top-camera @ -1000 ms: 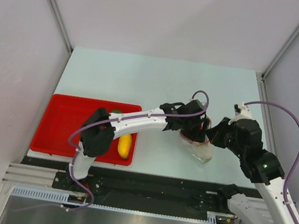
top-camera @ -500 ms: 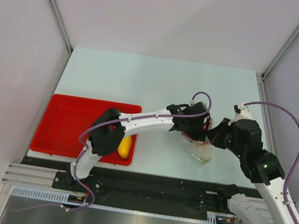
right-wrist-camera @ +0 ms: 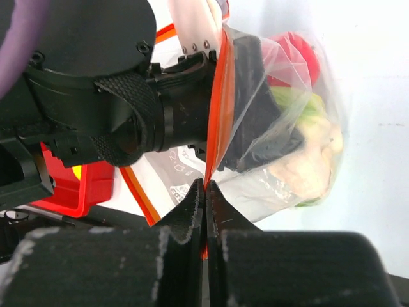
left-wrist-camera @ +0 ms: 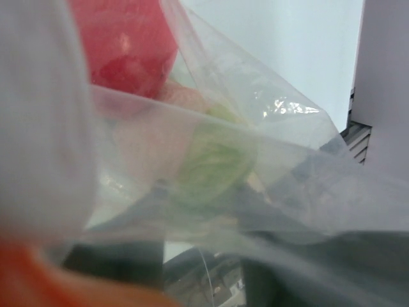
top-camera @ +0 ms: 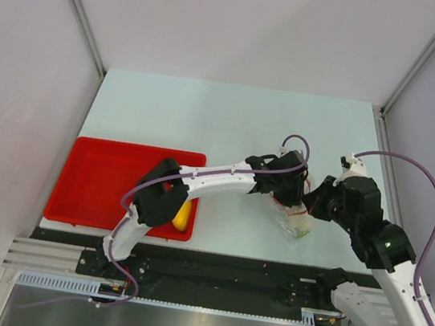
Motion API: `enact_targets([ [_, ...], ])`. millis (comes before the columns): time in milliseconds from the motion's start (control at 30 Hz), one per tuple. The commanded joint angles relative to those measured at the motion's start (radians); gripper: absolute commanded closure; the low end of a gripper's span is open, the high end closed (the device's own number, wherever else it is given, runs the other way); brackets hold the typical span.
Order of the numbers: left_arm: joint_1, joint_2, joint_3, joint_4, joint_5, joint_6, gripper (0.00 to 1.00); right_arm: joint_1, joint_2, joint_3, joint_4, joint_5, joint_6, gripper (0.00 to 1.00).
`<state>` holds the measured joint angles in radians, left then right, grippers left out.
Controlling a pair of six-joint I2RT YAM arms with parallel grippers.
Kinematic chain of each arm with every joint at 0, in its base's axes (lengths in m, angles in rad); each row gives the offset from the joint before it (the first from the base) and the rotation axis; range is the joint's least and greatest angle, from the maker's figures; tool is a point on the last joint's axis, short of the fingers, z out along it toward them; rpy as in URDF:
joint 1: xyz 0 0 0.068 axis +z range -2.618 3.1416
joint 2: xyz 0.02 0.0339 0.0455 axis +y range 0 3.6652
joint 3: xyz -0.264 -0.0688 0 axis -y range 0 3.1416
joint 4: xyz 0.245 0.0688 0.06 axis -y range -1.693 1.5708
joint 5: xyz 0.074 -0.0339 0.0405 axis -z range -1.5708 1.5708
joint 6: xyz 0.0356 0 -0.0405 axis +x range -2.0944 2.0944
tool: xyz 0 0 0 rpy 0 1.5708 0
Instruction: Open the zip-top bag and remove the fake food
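The right gripper (right-wrist-camera: 206, 192) is pinching tight on the red zip strip (right-wrist-camera: 216, 109) of the zip-top bag (right-wrist-camera: 300, 192) and is holding the mouth open. The bag is sitting near the front edge of the table (top-camera: 207, 121), over toward the right side. The left gripper (top-camera: 290, 202) is reaching down inside the bag. Its fingers are still a little apart and closing.

The fake food is lying deep in the bag: a red ball (right-wrist-camera: 297, 51), a green piece (left-wrist-camera: 214, 160) and a beige lump (right-wrist-camera: 313, 160). One yellow piece (top-camera: 182, 216) is lying in the red tray (top-camera: 95, 170) by its front right corner.

Here is what might be going wrong soon. The plastic is thin and slippery, so the strip could slide out of the pinch if the left arm tugs hard. The fingers could grab plastic along with a toy, and then the whole bag would lift. The round ball could also roll away.
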<state>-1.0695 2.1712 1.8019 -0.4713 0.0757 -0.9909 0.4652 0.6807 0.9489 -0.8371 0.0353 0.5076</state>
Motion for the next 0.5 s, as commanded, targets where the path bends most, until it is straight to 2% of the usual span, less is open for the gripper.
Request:
enact_targets([
  [0,-0.004,-0.031,-0.061,0.037,-0.002,0.058,0.74,0.003,-0.033,0.037,-0.036,0.011,0.003,1.00],
  [33,-0.006,-0.043,-0.073,0.058,0.001,0.070,0.81,0.004,-0.038,0.034,-0.045,0.015,-0.003,1.00],
  [67,-0.006,-0.053,-0.081,0.059,-0.002,0.081,0.94,0.004,-0.049,0.031,-0.049,0.023,-0.010,1.00],
  [100,-0.006,-0.062,-0.072,0.051,-0.005,0.113,0.99,0.001,-0.052,0.031,-0.049,0.031,-0.020,1.00],
  [300,-0.006,-0.102,0.074,-0.052,-0.060,0.286,1.00,0.000,-0.061,0.031,-0.057,0.043,-0.015,1.00],
  [467,-0.007,-0.168,0.086,-0.073,-0.070,0.351,1.00,-0.002,-0.058,0.030,-0.088,0.064,0.009,1.00],
])
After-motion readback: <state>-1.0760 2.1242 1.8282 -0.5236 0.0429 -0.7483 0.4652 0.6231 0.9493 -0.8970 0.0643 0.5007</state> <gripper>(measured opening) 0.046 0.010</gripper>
